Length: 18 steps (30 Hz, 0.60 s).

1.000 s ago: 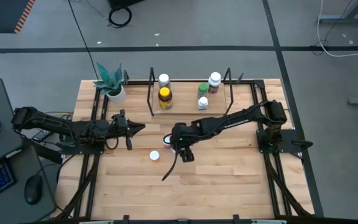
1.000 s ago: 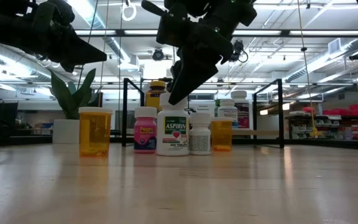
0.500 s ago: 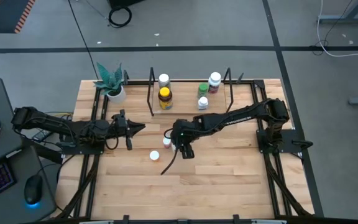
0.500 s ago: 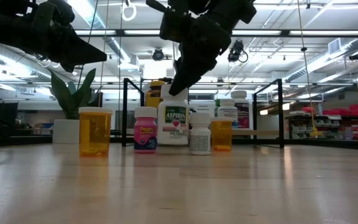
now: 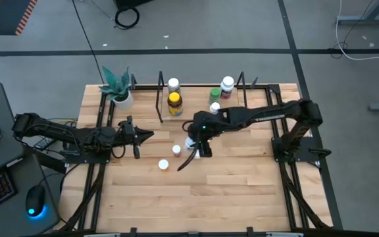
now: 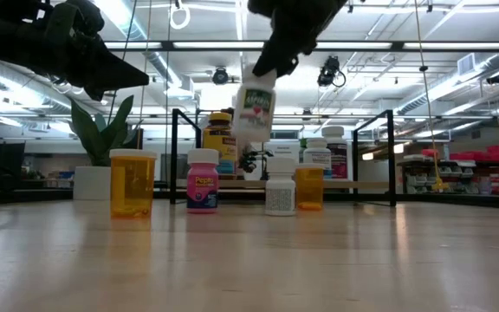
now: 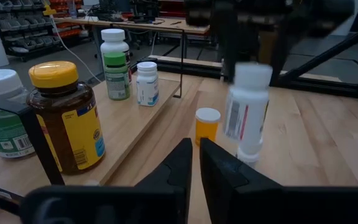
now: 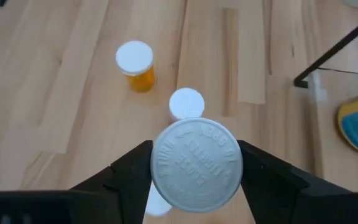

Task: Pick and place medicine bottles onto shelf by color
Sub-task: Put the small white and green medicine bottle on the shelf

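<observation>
right gripper (image 8: 194, 171): closed on aspirin bottle (image 6: 255, 106), held above table | bottle axis near vertical, slightly tilted, cap up | left gripper (image 7: 194, 163): closed, empty

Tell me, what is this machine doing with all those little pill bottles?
It is sorting pill bottles onto a small shelf at the back of the table. The right gripper has its jaws closed on a white aspirin bottle and holds it in the air above the table. Five bottles stand on the shelf, among them a big amber bottle. The left gripper waits shut at the table's left side, holding nothing. A few bottles stand on the table.
</observation>
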Available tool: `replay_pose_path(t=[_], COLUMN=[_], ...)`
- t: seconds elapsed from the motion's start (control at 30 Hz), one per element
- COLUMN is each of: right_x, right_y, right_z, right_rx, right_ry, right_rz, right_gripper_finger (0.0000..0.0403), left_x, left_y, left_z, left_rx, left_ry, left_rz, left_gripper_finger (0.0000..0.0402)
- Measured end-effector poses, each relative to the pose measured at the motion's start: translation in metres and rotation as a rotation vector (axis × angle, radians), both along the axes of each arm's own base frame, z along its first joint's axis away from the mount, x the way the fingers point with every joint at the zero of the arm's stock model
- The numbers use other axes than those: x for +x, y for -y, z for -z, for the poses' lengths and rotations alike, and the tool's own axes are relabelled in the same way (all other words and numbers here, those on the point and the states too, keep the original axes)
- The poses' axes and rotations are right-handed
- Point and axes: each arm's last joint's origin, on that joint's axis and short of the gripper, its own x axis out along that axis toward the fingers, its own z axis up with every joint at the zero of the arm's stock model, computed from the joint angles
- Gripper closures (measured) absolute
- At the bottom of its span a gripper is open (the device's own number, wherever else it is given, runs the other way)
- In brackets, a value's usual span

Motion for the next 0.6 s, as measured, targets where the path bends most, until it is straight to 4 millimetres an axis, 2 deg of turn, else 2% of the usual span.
replay_pose_path(t=[0.37, 0.5, 0.6], right_x=[-0.041, -0.054, -0.064], right_y=[0.002, 0.003, 0.003], right_z=[-0.047, -0.052, -0.046], right_rx=[-0.018, -0.029, -0.014], right_ry=[0.05, 0.052, 0.07], right_rz=[0.057, 0.097, 0.118], right_gripper_finger=[0.018, 0.0177, 0.0178], left_x=[0.0, 0.0, 0.0], left_y=[0.0, 0.0, 0.0], left_z=[0.0, 0.0, 0.0], left_rx=[0.0, 0.0, 0.001], left_ry=[0.0, 0.0, 0.0], left_rz=[0.0, 0.0, 0.0], left_gripper_finger=[0.0373, 0.037, 0.0365])
